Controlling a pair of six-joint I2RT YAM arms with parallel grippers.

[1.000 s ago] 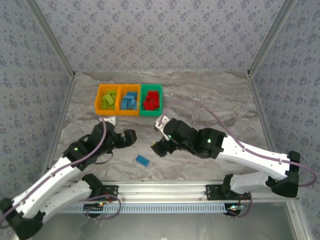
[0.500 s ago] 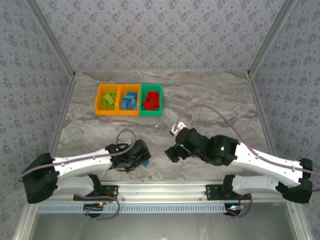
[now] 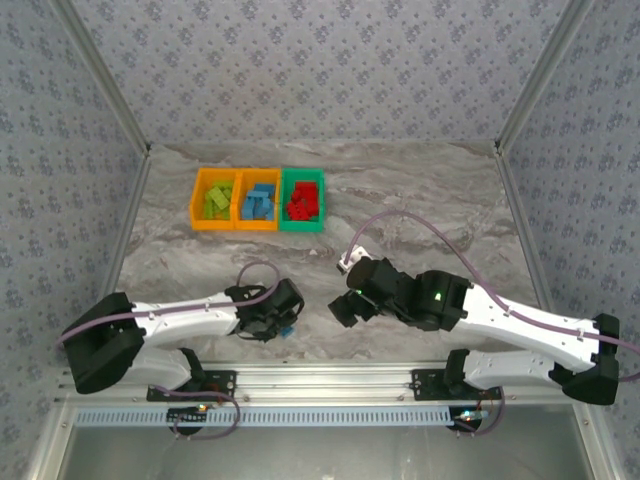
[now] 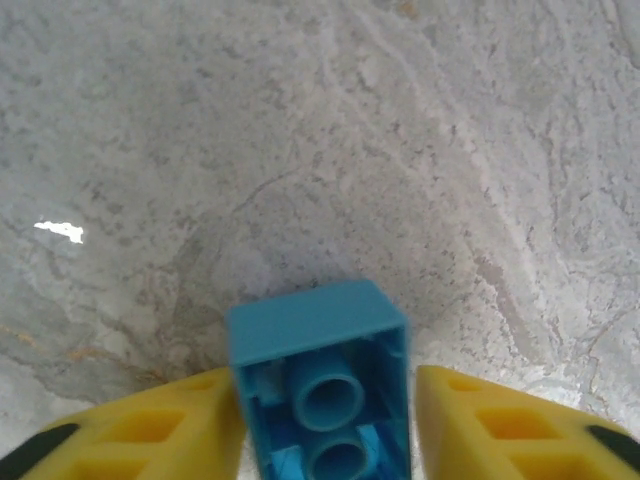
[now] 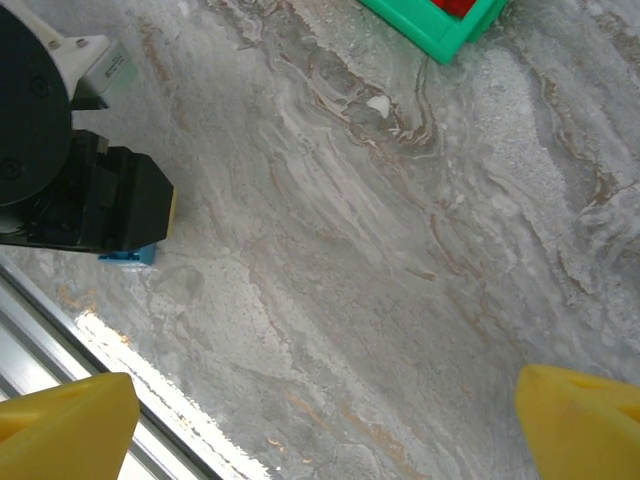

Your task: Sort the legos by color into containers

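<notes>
Top view first: three bins are lined up at the far side of the desk [image 3: 420, 200]. Lime bricks are seen in the left orange bin [image 3: 197, 200], light blue ones in the middle orange bin [image 3: 257, 226] and red ones in the green bin [image 3: 302, 227]. One blue brick [image 3: 288, 328] is found near the front edge, well apart from the bins, with the left claw [image 3: 283, 325] down over it. No other loose brick can be spotted, so the sort is judged to be nearly wrapped up. The right claw [image 3: 345, 305] is parked just beside it, above bare desk.

Left wrist view: the blue brick is between the yellow fingers [image 4: 170, 420], both still closing in on its sides. It's tipped so the hollow underside with its round tubes is turned to the camera. So the pick-up step is what's in hand. Next, a lift clear of the desk would be called for, then a long carry to the middle orange bin and a release above the other blue ones.

Right wrist view: the right claw is spread wide with nothing between the tips. A corner of the green bin is caught at the top edge.

The desk is grey marbled stone, a bit glossy, with an aluminium rail [image 3: 320, 378] along the front. The cell is closed in by walls [image 3: 320, 70] covered in small-patterned grey wallpaper.
</notes>
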